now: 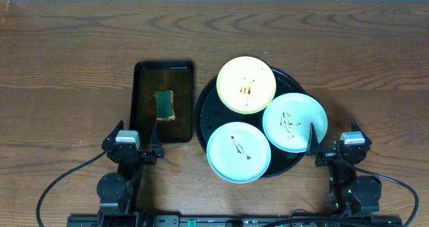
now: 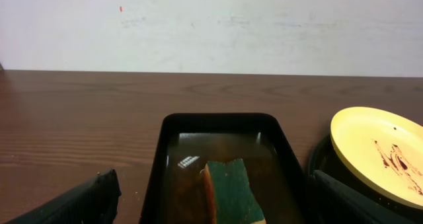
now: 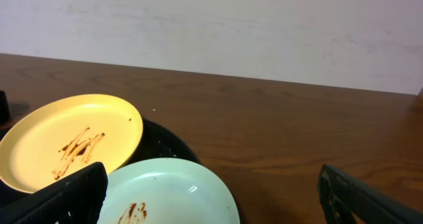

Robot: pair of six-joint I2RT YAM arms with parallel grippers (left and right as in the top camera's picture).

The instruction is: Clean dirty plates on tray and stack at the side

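Observation:
A round black tray (image 1: 205, 110) holds three smeared plates: a pale yellow plate (image 1: 246, 84) at the back, a light blue plate (image 1: 294, 122) at the right and another light blue plate (image 1: 238, 152) at the front. My left gripper (image 1: 137, 148) is open and empty at the near end of a rectangular tray. My right gripper (image 1: 335, 146) is open and empty beside the right blue plate. The right wrist view shows the yellow plate (image 3: 66, 141) and the blue plate (image 3: 172, 197) between the fingers (image 3: 211, 201). The left wrist view shows the yellow plate (image 2: 383, 154).
A small rectangular black tray (image 1: 144, 100) left of the round tray holds brown liquid and a green and yellow sponge (image 1: 165, 106). The sponge (image 2: 231, 191) lies between my left fingers (image 2: 211, 201) in the left wrist view. Brown wood table (image 1: 67, 66) all around.

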